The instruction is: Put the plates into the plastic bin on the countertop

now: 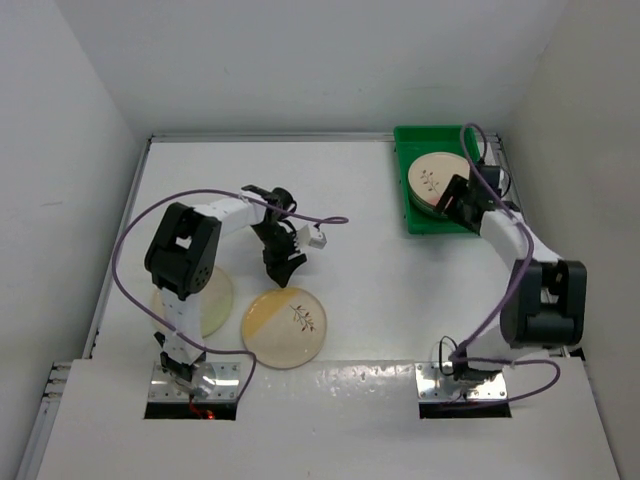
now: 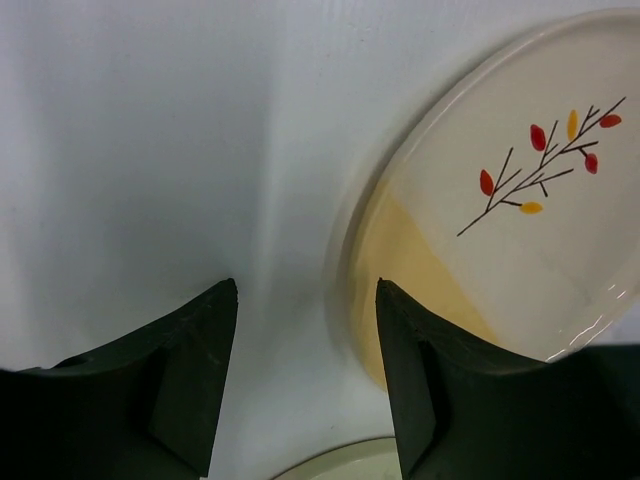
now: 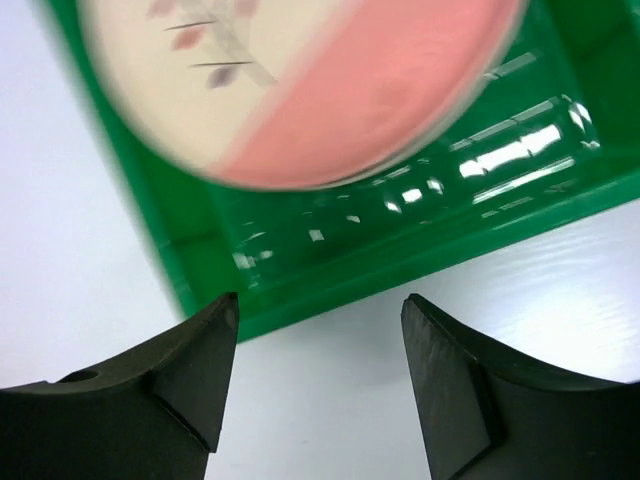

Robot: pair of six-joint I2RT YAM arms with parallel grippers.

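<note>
Gaping empty, left jaws hang over the yellow plate's [image 2: 500, 260] rim, right jaws over the green bin's [image 3: 400, 262] edge.

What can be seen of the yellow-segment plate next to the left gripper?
The yellow-segment plate is round, glossy and cream, ceramic by its look, with a pale yellow segment on one side and a dark sprig bearing red and orange leaves. It lies flat on the white countertop, near the front edge. The left gripper, open, hangs just beside its rim; no contact shows.

No readable text, labels or numbers anywhere.
</note>
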